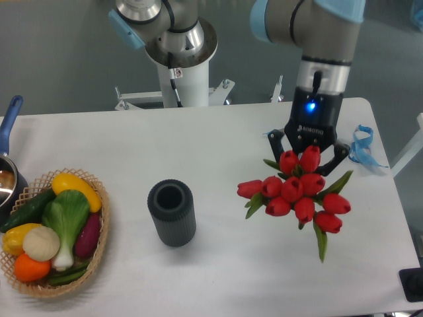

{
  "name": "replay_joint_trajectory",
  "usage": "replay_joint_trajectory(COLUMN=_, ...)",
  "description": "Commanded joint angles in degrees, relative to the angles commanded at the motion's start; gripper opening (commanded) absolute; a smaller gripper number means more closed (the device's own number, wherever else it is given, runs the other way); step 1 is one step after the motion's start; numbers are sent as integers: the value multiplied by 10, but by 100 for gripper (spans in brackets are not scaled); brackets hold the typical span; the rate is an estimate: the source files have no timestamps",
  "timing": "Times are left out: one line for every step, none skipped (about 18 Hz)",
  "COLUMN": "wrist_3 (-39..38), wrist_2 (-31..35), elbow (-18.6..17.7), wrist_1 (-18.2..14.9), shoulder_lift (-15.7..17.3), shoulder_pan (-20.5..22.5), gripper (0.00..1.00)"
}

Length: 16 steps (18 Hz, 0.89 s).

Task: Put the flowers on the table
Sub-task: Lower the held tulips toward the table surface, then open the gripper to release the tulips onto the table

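Observation:
The flowers [297, 191], a bunch of red tulips with green leaves, are at the right of the white table [211, 145], their heads pointing toward the camera. My gripper [308, 157] comes down at a slant right behind the heads, its jaws spread around the hidden stems and seemingly closed on them. The tulip heads hide the fingertips. The bunch hangs well above the tabletop.
A dark grey ribbed cylindrical vase [172, 212] stands upright at the table's middle. A wicker basket of vegetables [53, 231] sits at the front left, beside a pot with a blue handle [8, 132]. A blue ribbon [362, 145] lies by the right edge.

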Motion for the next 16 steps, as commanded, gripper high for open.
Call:
replay_joint_trajectory(wrist_3=14, wrist_2=22, elbow=-4, wrist_1=0, shoulder_lift=-4, shoulder_pan=0, gripper=32)
replay_joint_trajectory(wrist_3=26, wrist_2=42, elbow=-6, wrist_1=0, shoulder_lift=-11, shoulder_pan=-3, gripper=32)
replay_joint_trajectory(wrist_3=33, wrist_2=62, elbow=-5, wrist_1=0, shoulder_lift=-20, shoulder_pan=-11, gripper=32)
replay_joint_trajectory(wrist_3=35, wrist_2=83, elbow=-5, wrist_1=0, shoulder_lift=-30, shoulder_pan=-18, gripper=32)
replay_joint_trajectory(wrist_3=35, wrist_2=105, elbow=-4, wrist_1=0, shoulder_lift=-38, shoulder_pan=-25, gripper=32)
replay_joint_trajectory(wrist_3=35, wrist_2=126, elbow=0, wrist_1=0, shoulder_lift=-47, shoulder_pan=-31, gripper=32)
replay_joint_trajectory(wrist_3=35, wrist_2=146, elbow=1, wrist_1=0, shoulder_lift=-58, shoulder_pan=-38, gripper=32)
replay_joint_trajectory(wrist_3=35, wrist_2=163, elbow=3, wrist_1=1, shoulder_lift=-68, shoulder_pan=-45, gripper=32)
replay_joint_trajectory(wrist_3=35, wrist_2=176, elbow=3, wrist_1=1, shoulder_lift=-79, shoulder_pan=-50, gripper=32)
replay_joint_trajectory(wrist_3=35, wrist_2=185, elbow=3, wrist_1=2, shoulder_lift=-90, shoulder_pan=-54, gripper=32)
replay_joint_trajectory(wrist_3=35, wrist_2=187, elbow=3, wrist_1=2, shoulder_lift=-100, shoulder_pan=-57, gripper=32)
replay_joint_trajectory(wrist_3=34, wrist_2=188, elbow=4, wrist_1=3, shoulder_lift=-111, shoulder_pan=-60, gripper=32)
replay_joint_trajectory(wrist_3=34, wrist_2=188, elbow=9, wrist_1=2, shoulder_lift=-122, shoulder_pan=-62, gripper=32)
replay_joint_trajectory(wrist_3=34, wrist_2=188, elbow=14, wrist_1=3, shoulder_lift=-135, shoulder_pan=-63, gripper=32)
replay_joint_trajectory(wrist_3=31, wrist_2=189, elbow=17, wrist_1=2, shoulder_lift=-147, shoulder_pan=-69, gripper=32)
replay_joint_trajectory(wrist_3=31, wrist_2=194, elbow=18, wrist_1=3, shoulder_lift=-154, shoulder_pan=-76, gripper=32)
